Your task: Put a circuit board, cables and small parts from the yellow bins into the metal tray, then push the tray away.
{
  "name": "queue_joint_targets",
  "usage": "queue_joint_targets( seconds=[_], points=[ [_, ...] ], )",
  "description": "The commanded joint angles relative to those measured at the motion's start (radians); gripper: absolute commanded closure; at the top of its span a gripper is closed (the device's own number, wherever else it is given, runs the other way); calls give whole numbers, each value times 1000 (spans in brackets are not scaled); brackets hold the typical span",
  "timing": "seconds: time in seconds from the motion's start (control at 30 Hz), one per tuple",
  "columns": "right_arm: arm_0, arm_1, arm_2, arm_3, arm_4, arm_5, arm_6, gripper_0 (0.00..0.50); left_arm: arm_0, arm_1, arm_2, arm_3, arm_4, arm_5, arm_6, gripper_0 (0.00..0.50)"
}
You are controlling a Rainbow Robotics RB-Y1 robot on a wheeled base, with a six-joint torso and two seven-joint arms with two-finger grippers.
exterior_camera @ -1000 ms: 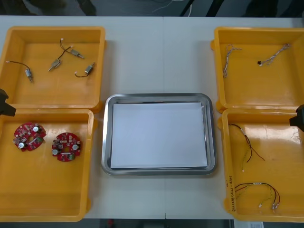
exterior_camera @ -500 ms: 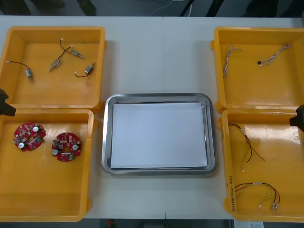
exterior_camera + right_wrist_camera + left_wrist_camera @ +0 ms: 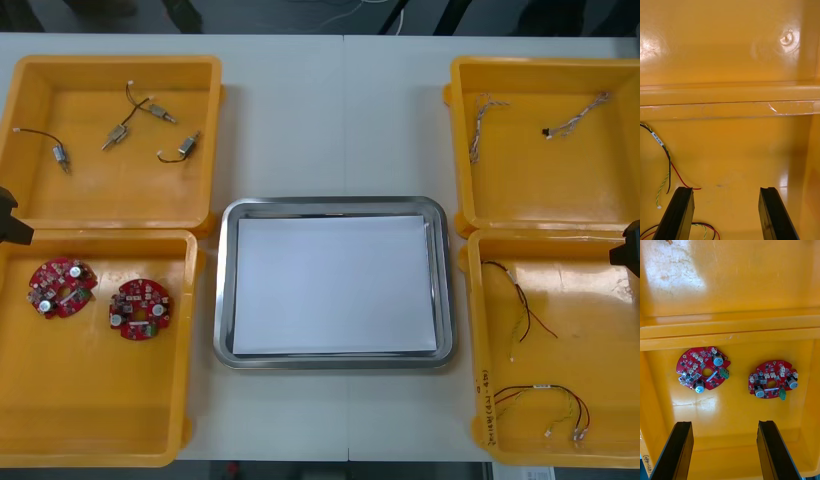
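Light table (image 3: 330,120) all round, nothing fancy. Four yellow bins (image 3: 110,400) sit on it, two left of the tray (image 3: 333,204) and two right of it. Tray's parked in the middle between them, white inside and bare so far.

Left gripper (image 3: 724,423) hangs over the near bin left of the tray, fingers spread wide and holding nothing. Right gripper (image 3: 726,189) does the same over the near bin right of the tray, fingers wide apart too.

Two round red boards (image 3: 703,368) lie flat side by side in that near bin left of the tray, just ahead of the left fingers and not touching each other.

Cables (image 3: 520,300): black and red-yellow ones in the near bin right of the tray, two twisted ones in the far bin on that side.

Four little parts (image 3: 118,135) with short leads are scattered in the far bin left of the tray.
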State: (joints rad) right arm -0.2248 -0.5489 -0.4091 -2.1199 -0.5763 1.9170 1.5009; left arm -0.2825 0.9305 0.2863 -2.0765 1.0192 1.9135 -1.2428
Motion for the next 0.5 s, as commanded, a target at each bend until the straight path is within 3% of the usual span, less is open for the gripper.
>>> queue_joint_targets(
  seconds=[0.03, 0.5],
  points=[
    [12, -37, -16, -12, -7, 3, 39, 0, 11, 47, 27, -27, -5, 6, 9, 0],
    [12, -37, -16, -12, -7, 3, 39, 0, 11, 47, 27, -27, -5, 6, 9, 0]
  ],
)
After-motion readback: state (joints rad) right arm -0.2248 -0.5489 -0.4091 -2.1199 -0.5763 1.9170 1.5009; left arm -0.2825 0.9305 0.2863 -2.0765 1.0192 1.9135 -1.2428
